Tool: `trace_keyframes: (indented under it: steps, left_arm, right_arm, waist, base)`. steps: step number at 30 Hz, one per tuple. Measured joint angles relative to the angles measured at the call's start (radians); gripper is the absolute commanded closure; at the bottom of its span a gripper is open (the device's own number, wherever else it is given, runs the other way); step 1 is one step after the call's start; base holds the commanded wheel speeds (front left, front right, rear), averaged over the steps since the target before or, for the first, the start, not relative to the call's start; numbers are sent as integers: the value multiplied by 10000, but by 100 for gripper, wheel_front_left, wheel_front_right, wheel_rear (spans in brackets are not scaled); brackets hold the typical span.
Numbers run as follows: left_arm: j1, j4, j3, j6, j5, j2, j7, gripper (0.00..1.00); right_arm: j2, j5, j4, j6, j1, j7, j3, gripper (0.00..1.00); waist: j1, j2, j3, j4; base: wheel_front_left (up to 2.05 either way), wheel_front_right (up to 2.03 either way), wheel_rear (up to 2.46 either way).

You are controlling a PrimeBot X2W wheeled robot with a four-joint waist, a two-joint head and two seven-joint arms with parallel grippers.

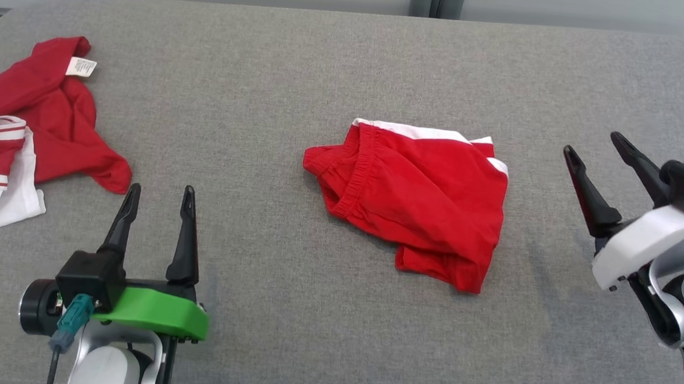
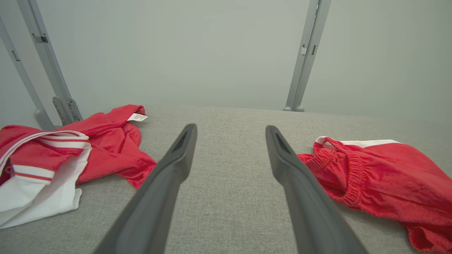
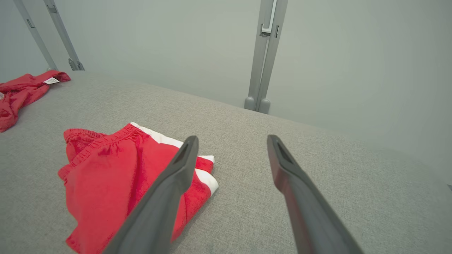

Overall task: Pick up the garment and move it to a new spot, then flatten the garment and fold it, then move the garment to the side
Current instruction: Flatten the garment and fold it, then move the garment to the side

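At the far left of the grey desk (image 1: pixel 328 63), a red and white top (image 1: pixel 49 114) is seen lying crumpled, with a white label (image 1: pixel 81 66) showing at its upper edge. Just to its right, near the front edge, the left hand (image 1: pixel 162 189) is held above the desk with its two dark fingers spread wide and pointing away from the robot. Nothing is grasped or touched by it. In the left wrist view, bare grey fabric is seen between the parted fingers of the left hand (image 2: pixel 231 127), with the top (image 2: pixel 106 141) to one side and the shorts (image 2: pixel 381 169) to the other.

The red shorts (image 1: pixel 421 192) are placed near the middle of the desk, well apart from the top. They lie loosely folded, with the elastic waistband turned to the left and white trim showing along the far and right edges.

At the far right, the right hand (image 1: pixel 592 143) is held clear of the shorts, its fingers spread wide and slanted up and to the left. Nothing is gripped by it. In the right wrist view, the fingers of the right hand (image 3: pixel 232 138) are seen raised above the desk, with the shorts (image 3: pixel 106 169) lying below and beside the left one; contact is not seen.
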Motion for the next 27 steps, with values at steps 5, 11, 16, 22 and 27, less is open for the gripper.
trace_keyframes:
  steps: [5, 11, 16, 22, 27]
  left_arm:
    - [303, 136, 176, 0, 272, 119, -10, 0]
    - [684, 328, 121, 0, 458, 207, -12, 0]
    - [1028, 324, 224, 0, 545, 209, -10, 0]
    - [1043, 61, 290, 0, 635, 207, 4, 0]
    - [1027, -140, 107, 0, 679, 203, 19, 0]
  right_arm:
    - [40, -142, 395, -167, 999, -1020, -403, 0]
    - [370, 134, 1350, -251, 2610, -1755, -955, 0]
    - [886, 585, 1639, -251, 3304, -1753, -1312, 0]
    - [1346, 755, 1616, -251, 3127, -1751, -1338, 0]
    - [2138, 1674, 1678, 163, 2368, -1733, -1315, 0]
  waist:
    - [0, 0, -353, -76]
    - [0, 0, -772, -203]
    - [0, 0, -906, -204]
    - [0, 0, -715, -181]
    - [0, 0, -401, -146]
  base:
    - [0, 0, 0]
    - [0, 0, 0]
    - [0, 0, 0]
    - [0, 0, 0]
    - [0, 0, 0]
